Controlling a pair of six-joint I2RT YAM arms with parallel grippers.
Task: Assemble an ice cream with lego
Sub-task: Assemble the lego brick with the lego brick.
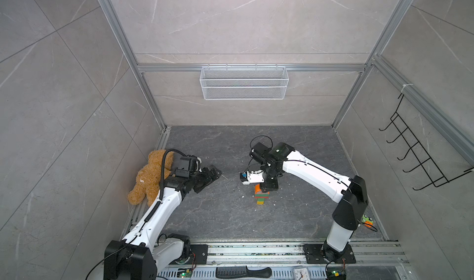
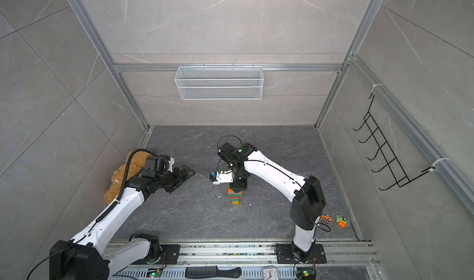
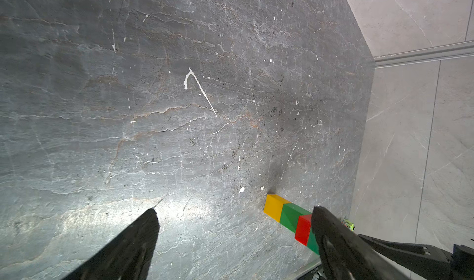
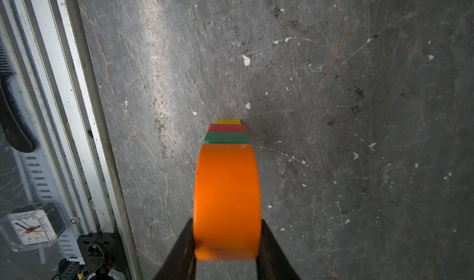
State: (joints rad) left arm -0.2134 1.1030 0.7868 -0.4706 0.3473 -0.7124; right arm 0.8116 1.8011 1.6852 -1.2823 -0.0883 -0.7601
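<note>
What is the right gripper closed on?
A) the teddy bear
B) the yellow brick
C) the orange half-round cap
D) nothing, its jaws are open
C: in the right wrist view, the right gripper has its two black fingers pressed against either side of the orange cap.

Pale grey veined wall panels point(image 1: 243, 22) in aluminium framing point(image 1: 179, 68) enclose a dark, slate-like worktop point(image 1: 218, 219) flecked with white. In both top views a white mesh basket point(image 1: 243, 82) hangs at upper centre and a black hook rack point(image 1: 419, 143) at right.
</note>
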